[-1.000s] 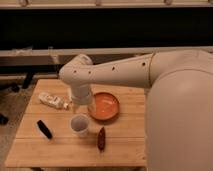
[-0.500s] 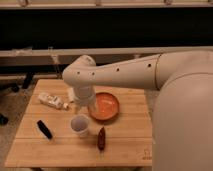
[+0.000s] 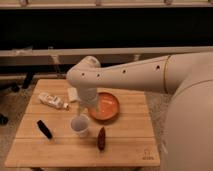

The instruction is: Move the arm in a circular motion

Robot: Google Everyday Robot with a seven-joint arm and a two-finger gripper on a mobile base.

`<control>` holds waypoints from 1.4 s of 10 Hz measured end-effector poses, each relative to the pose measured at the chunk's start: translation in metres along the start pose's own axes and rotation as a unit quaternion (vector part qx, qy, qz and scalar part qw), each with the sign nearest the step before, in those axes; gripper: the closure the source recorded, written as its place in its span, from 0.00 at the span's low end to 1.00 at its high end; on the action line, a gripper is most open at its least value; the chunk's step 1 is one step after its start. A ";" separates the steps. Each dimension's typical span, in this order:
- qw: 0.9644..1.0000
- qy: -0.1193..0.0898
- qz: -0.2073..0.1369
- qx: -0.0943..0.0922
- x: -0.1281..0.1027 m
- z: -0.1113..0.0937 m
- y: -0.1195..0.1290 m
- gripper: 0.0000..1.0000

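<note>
The cream-white arm (image 3: pixel 125 75) reaches in from the right across the wooden table (image 3: pixel 125 145). It bends at a rounded joint (image 3: pixel 85 75) with small dark holes and points downward. The gripper (image 3: pixel 83 113) hangs at its lower end, above and between the white cup (image 3: pixel 80 126) and the left edge of the orange plate (image 3: pixel 106 106).
A plastic bottle (image 3: pixel 53 101) lies at the table's left. A black object (image 3: pixel 44 129) lies at the front left and a dark red-brown object (image 3: pixel 101 139) in front of the plate. A white item (image 3: pixel 73 93) sits behind the arm. A dark shelf wall runs behind the table.
The arm's bent joint has shifted to the right, and its lower end has come toward the orange plate. The things on the table have not moved.
</note>
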 end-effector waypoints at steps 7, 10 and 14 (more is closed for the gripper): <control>0.999 -0.003 0.040 -0.014 0.001 -0.008 -0.062 0.35; 0.999 -0.002 0.040 -0.012 -0.002 -0.007 -0.076 0.35; 0.999 -0.004 0.038 -0.014 0.000 -0.008 -0.070 0.35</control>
